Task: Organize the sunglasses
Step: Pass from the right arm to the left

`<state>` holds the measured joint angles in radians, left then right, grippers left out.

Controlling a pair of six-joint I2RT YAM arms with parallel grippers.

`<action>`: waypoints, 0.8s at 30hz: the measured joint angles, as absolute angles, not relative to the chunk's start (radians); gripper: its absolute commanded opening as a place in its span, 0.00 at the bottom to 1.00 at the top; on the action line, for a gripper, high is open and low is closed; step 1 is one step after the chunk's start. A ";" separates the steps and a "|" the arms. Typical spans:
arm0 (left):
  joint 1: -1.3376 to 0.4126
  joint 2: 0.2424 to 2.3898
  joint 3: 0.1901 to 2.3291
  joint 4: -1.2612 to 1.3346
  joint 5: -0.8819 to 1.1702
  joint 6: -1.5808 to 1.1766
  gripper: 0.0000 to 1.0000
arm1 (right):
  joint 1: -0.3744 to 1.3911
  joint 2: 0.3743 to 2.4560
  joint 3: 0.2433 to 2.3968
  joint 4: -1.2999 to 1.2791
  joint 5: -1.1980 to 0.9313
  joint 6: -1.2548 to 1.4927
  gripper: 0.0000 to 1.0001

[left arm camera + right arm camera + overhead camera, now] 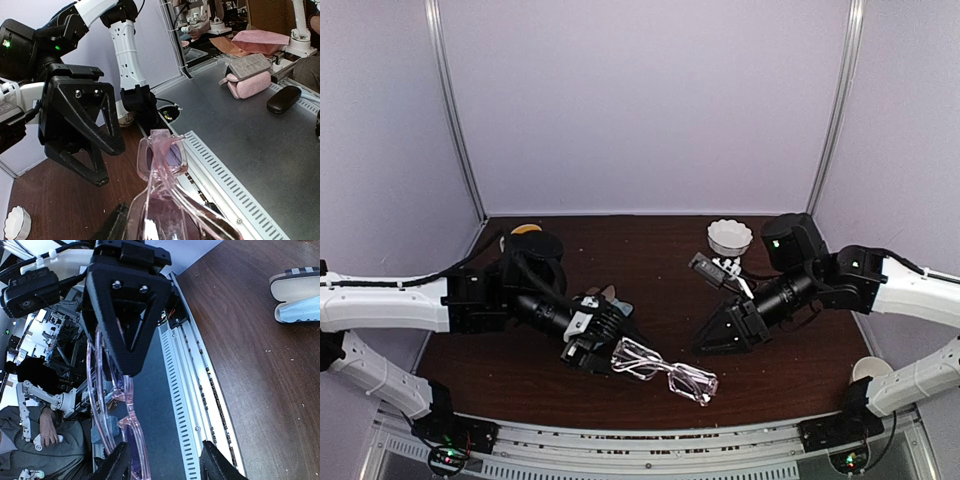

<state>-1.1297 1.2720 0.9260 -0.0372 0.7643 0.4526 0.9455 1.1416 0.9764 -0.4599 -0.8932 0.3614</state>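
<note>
dark table [650,255], left jaws hold pink glasses [665,368] (tinted lenses)

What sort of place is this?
Probably a robotics lab: a left arm and right arm bolted to a walled-in table, another arm rig on a metal bench beyond, and a seated person nearby.
</note>
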 measured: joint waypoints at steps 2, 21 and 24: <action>-1.130 1.277 0.928 -0.052 0.775 0.463 0.31 | 0.956 1.142 0.967 -0.445 -0.906 0.361 0.42; -1.130 1.334 0.961 -0.099 0.808 0.506 0.30 | 1.000 1.206 0.892 -0.341 -0.973 0.372 0.37; -1.130 1.335 0.963 -0.109 0.808 0.515 0.30 | 1.003 1.208 0.890 -0.329 -0.982 0.375 0.34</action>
